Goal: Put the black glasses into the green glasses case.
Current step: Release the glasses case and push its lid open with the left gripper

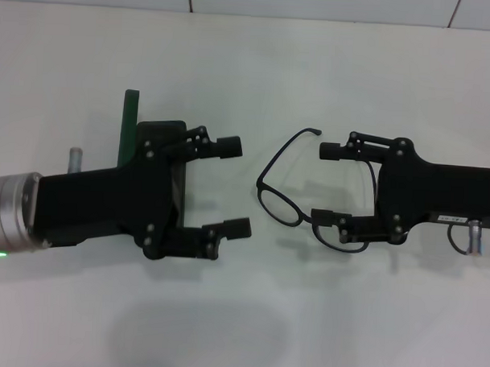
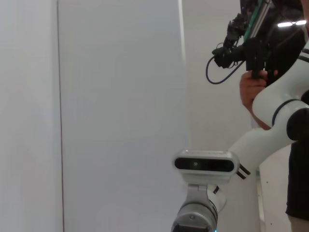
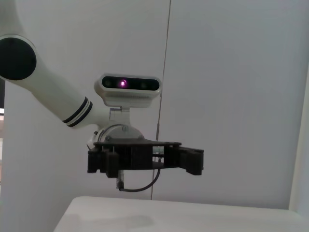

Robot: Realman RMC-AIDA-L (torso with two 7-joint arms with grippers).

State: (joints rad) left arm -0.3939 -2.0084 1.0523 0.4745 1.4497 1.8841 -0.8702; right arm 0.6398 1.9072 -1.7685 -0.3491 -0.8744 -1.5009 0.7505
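Observation:
The black glasses [image 1: 280,206] lie on the white table [image 1: 249,63], right of centre, temple arms unfolded. My right gripper [image 1: 327,184] is open and sits over their right side, one finger near the far temple tip and the other by the near lens; I cannot tell if it touches them. The green glasses case [image 1: 131,123] is at the left, mostly hidden under my left gripper [image 1: 233,187], with only a green edge showing. The left gripper is open and empty, left of the glasses. It also shows in the right wrist view [image 3: 145,162].
A tiled wall [image 1: 316,5] runs along the table's far edge. The wrist views show walls, the robot's wrist cameras [image 2: 205,164] and a person's hand [image 2: 251,92] holding a device behind the robot.

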